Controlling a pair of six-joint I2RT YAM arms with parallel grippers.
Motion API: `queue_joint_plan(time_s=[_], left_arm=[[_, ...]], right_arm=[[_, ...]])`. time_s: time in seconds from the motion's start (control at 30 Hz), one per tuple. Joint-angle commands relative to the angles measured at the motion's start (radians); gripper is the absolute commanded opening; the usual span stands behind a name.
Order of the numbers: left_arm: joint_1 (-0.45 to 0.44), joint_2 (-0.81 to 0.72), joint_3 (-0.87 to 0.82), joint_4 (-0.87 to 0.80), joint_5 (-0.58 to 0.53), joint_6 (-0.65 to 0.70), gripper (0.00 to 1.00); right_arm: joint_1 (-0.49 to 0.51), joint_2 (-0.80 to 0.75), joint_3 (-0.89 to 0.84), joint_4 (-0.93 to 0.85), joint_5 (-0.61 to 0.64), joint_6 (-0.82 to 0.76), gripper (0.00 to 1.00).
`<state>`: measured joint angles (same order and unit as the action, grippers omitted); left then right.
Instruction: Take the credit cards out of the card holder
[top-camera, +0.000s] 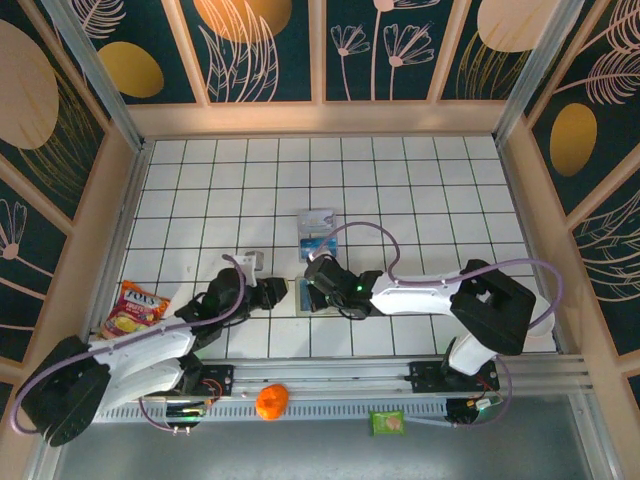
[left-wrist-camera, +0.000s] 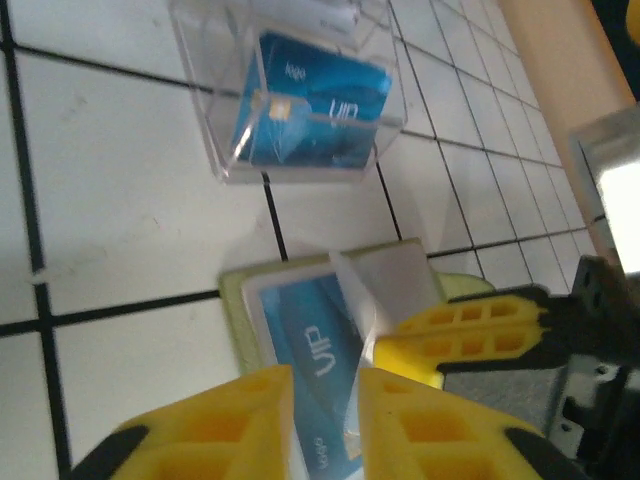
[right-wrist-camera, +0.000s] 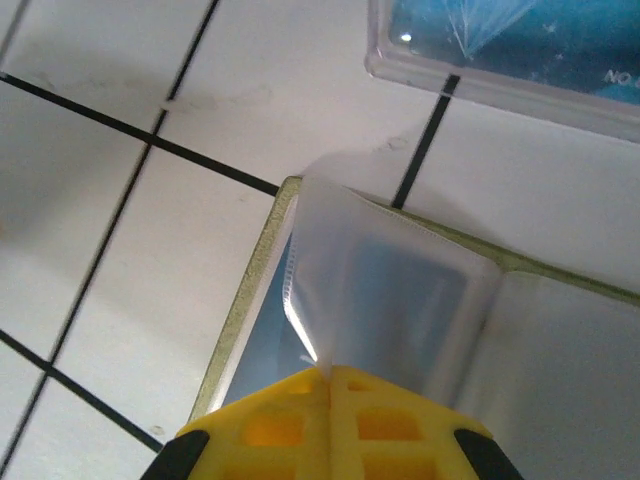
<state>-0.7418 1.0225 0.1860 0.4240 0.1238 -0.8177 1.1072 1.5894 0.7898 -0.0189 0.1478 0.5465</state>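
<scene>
The yellow-green card holder (top-camera: 300, 298) lies open on the white tiles between my two grippers. A blue card (left-wrist-camera: 318, 352) marked VIP sits in its left panel, behind a white-edged sleeve. My left gripper (left-wrist-camera: 325, 400) hovers just left of the holder with its yellow fingers (left-wrist-camera: 225, 425) a narrow gap apart and the card's face showing between them. My right gripper (right-wrist-camera: 330, 375) is shut on a translucent inner sleeve (right-wrist-camera: 385, 290) of the holder and lifts it like a page. Under the sleeve show the holder's green rim (right-wrist-camera: 245, 310) and the blue card (right-wrist-camera: 265, 345).
A clear plastic case (top-camera: 317, 235) holding another blue card (left-wrist-camera: 310, 105) lies just beyond the holder. A snack packet (top-camera: 135, 308) lies at the left. An orange (top-camera: 271, 401) and a green packet (top-camera: 388, 422) rest on the near rail.
</scene>
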Motion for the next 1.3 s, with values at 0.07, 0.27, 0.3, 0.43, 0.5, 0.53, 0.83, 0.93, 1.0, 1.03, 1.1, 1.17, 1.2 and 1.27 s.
queue_joint_plan(time_s=[0.07,0.27,0.3,0.43,0.5,0.53,0.83,0.93,1.0,1.03,1.1,1.17,1.2,1.27], left_arm=[[-0.05,0.156,0.037,0.14,0.031,-0.021,0.05],[-0.067,0.265,0.091,0.118,0.041,-0.005,0.0],[-0.07,0.276,0.099,0.115,0.048,-0.002,0.0],[-0.08,0.317,0.133,0.044,0.048,0.011,0.0],[-0.08,0.344,0.142,0.001,0.042,0.009,0.0],[-0.08,0.358,0.141,-0.01,0.043,0.005,0.0],[-0.08,0.413,0.135,-0.056,0.03,0.003,0.0],[-0.079,0.416,0.138,-0.053,0.035,0.005,0.0],[-0.081,0.41,0.147,-0.061,0.04,0.016,0.0],[-0.08,0.402,0.154,-0.066,0.045,0.02,0.0],[-0.081,0.383,0.17,-0.082,0.052,0.029,0.0],[-0.093,0.371,0.197,-0.104,0.058,0.038,0.02],[-0.103,0.369,0.216,-0.122,0.055,0.044,0.04],[-0.128,0.375,0.257,-0.159,0.05,0.059,0.07]], right_arm=[[-0.007,-0.015,-0.02,0.077,-0.045,0.042,0.0],[-0.008,-0.016,-0.026,0.078,-0.049,0.047,0.0],[-0.01,-0.016,-0.028,0.079,-0.051,0.049,0.0],[-0.011,-0.013,-0.031,0.076,-0.053,0.055,0.0],[-0.009,-0.012,-0.029,0.07,-0.047,0.059,0.0],[-0.01,-0.011,-0.029,0.064,-0.04,0.065,0.0],[-0.013,-0.037,-0.053,-0.084,0.114,0.209,0.08],[-0.014,-0.072,-0.073,-0.13,0.176,0.269,0.3],[-0.014,-0.115,-0.098,-0.126,0.199,0.28,0.4],[-0.013,-0.141,-0.113,-0.118,0.21,0.279,0.43],[-0.012,-0.197,-0.141,-0.095,0.224,0.273,0.47],[-0.012,-0.249,-0.173,-0.085,0.244,0.282,0.5],[-0.012,-0.276,-0.185,-0.08,0.251,0.285,0.51],[-0.015,-0.315,-0.203,-0.078,0.254,0.289,0.5]])
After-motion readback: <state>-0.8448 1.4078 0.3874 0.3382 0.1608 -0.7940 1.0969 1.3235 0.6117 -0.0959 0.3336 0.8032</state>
